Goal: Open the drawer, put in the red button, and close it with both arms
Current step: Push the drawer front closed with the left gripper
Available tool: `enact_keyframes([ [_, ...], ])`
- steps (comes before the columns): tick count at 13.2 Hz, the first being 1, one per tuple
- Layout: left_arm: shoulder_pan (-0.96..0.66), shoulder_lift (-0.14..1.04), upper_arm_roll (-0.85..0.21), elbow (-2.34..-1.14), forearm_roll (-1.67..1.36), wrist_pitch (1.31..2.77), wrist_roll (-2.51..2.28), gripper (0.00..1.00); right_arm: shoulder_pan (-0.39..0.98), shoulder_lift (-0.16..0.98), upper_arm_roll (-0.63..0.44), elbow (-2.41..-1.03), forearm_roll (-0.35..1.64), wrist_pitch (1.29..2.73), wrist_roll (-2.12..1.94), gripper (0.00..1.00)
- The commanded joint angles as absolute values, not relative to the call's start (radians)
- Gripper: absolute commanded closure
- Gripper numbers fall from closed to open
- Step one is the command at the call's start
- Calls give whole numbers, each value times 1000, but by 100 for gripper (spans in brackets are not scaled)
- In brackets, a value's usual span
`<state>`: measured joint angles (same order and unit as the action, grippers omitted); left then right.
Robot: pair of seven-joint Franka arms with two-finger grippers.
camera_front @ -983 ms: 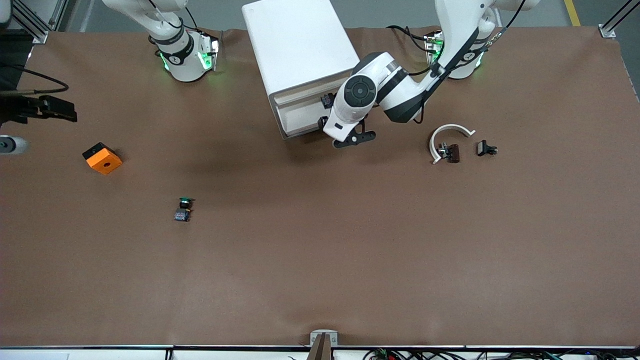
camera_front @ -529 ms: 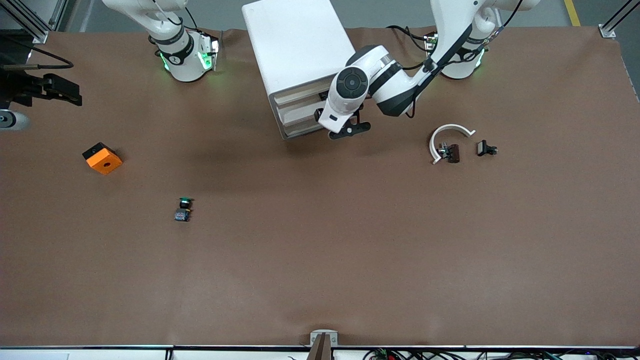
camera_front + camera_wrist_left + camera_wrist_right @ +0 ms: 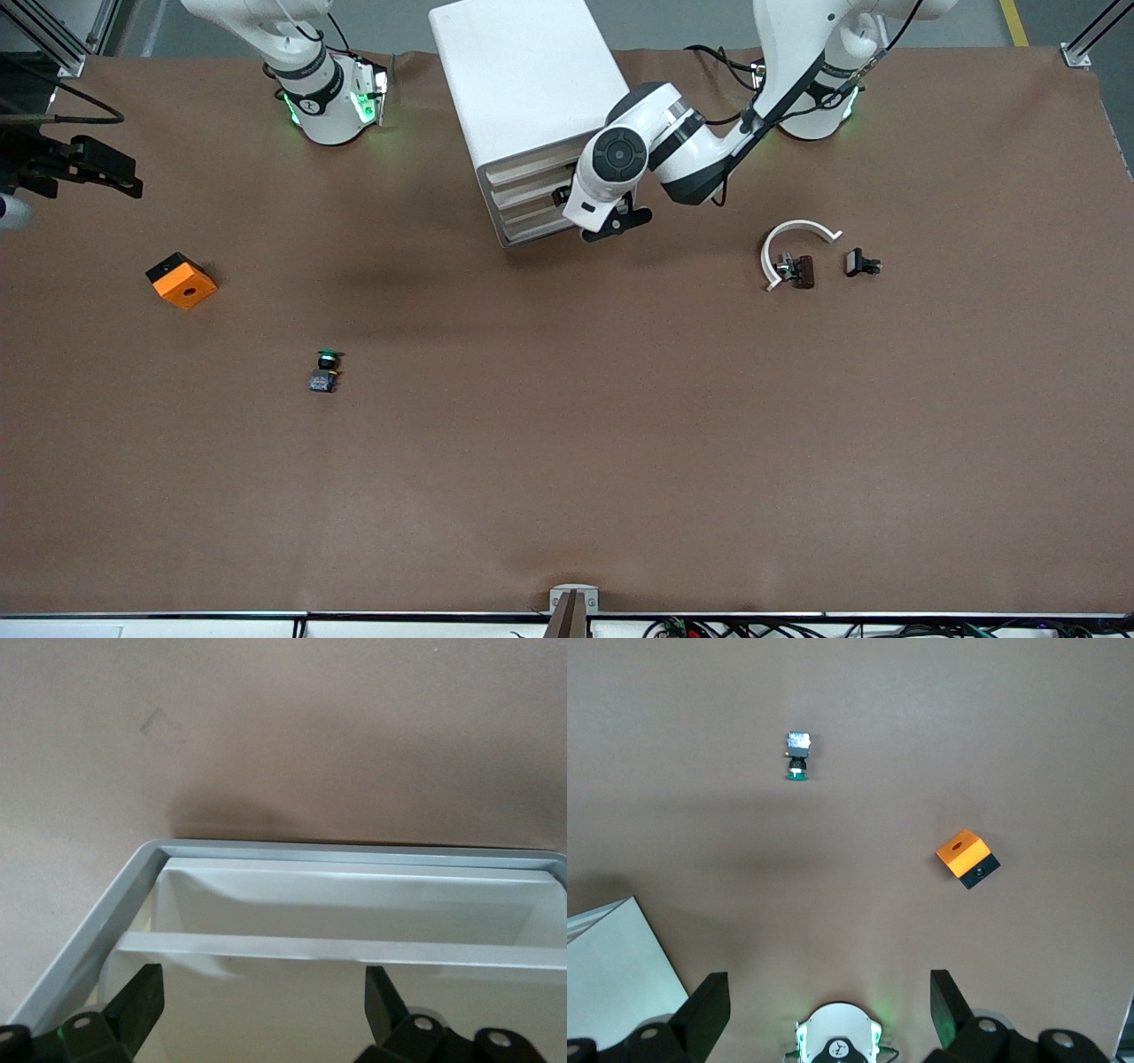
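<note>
The left hand (image 3: 565, 195) is at the front of the white drawer cabinet (image 3: 532, 80), which faces 5 o'clock; its fingers are wide apart and empty. The right hand (image 3: 124, 175) waits over the 9 o'clock edge of the counter (image 3: 620, 443), also open and empty.

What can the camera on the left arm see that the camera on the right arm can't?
Only the left wrist view shows the drawer fronts of the white cabinet up close, with the left tool open right at them. Only the right wrist view shows the green button, the orange block and the right arm's base, under the open right tool. Both show the brown table and some of the cabinet.
</note>
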<state>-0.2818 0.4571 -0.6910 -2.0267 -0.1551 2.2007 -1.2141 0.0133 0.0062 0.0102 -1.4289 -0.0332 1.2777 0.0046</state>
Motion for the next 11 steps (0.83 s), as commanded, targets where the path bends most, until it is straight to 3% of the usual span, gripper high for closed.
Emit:
enact_keyframes([
  [1, -296, 459, -701, -2025, -176, 2201, -1252, 0, 23, -87, -14, -1543, -2, 1341, 20, 0],
  [4, -282, 459, -689, -1965, -158, 2201, -1305, 0, 23, -89, -18, -1542, 14, 1344, 55, 0],
  [7, -282, 466, -598, -1837, -155, 2197, -1308, 0, 25, -94, -23, -1545, 15, 1344, 72, 0],
  [11, -247, 430, -502, -1778, -85, 2189, -1310, 0, 8, -95, -23, -1546, 14, 1359, 35, 0],
])
